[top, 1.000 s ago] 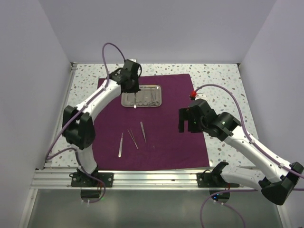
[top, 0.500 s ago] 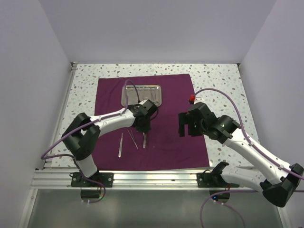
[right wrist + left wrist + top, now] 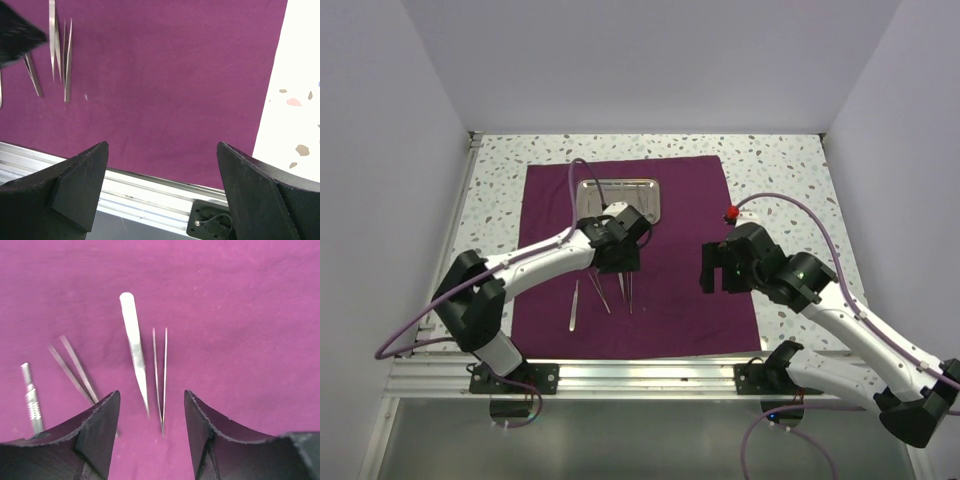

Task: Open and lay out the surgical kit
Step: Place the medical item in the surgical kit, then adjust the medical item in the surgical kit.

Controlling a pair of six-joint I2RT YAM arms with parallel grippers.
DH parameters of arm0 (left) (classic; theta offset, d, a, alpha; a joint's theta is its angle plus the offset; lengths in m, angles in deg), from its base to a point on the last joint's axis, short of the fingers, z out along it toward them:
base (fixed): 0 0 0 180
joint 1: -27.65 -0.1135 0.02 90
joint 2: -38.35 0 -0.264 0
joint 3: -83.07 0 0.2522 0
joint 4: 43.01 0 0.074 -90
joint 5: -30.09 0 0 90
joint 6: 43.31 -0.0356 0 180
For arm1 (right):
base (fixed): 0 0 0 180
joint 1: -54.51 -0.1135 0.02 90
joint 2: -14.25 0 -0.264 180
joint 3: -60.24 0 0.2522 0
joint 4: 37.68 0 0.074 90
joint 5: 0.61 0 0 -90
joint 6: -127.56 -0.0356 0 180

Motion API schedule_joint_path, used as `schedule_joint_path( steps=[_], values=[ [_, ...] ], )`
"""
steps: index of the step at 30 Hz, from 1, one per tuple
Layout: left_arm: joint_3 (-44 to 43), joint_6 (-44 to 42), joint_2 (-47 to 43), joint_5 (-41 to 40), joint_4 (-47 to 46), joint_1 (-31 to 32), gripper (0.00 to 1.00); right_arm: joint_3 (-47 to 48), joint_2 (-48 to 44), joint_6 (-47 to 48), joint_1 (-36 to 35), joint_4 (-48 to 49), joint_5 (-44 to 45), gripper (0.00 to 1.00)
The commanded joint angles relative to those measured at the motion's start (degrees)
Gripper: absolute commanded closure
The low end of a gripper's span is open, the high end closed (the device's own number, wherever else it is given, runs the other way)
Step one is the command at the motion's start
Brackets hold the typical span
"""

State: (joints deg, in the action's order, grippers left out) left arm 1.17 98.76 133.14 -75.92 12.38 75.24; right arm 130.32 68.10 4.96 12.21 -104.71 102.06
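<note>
My left gripper (image 3: 150,401) is open about halfway and holds nothing. It hangs low over the cloth (image 3: 685,290), and both fingers are clear of the tools. Directly ahead of the fingers lie a flat pair of tweezers (image 3: 133,342) and, just beside it on the right, a fine pair of tweezers (image 3: 159,375). The two are nearly parallel. Further left lie a third pair of tweezers (image 3: 75,371) and a ridged handle (image 3: 31,402). My right gripper (image 3: 161,147) is wide open and empty, and hovers over bare cloth near its right edge. The cloth is already spread flat, so I judge the step in hand to be setting the tools in a row on it. The next move calls for closing the left gripper while it is still low over the tools. The left wrist view separates all four tools, while the top view shows them only as thin slivers. Only the top view shows the tray, and from it I cannot tell what the tray holds. Both the right wrist view and the top view show the speckled table (image 3: 300,75) and the metal rail (image 3: 150,196) past the cloth.
</note>
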Motion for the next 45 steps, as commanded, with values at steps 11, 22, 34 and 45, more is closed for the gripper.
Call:
schedule_joint_path(
  steps=[11,22,34,45],
  values=[
    [8.8,7.0,-5.6,-5.2,4.2,0.4,0.6,0.2,1.2,0.6,0.2,0.6,-0.2,0.07],
    [11.2,8.2,-2.7,-5.7,3.4,0.2,0.6,0.0,0.3,1.0,0.1,-1.0,0.6,0.07],
    [15.6,6.2,0.0,-2.0,-4.6,-0.7,0.71,0.0,0.6,0.2,0.2,-1.0,1.0,0.07],
    [10.9,3.5,0.3,-3.6,-2.6,-0.7,1.0,-0.9,-0.1,-1.4,0.1,-0.8,1.3,0.07]
  ],
)
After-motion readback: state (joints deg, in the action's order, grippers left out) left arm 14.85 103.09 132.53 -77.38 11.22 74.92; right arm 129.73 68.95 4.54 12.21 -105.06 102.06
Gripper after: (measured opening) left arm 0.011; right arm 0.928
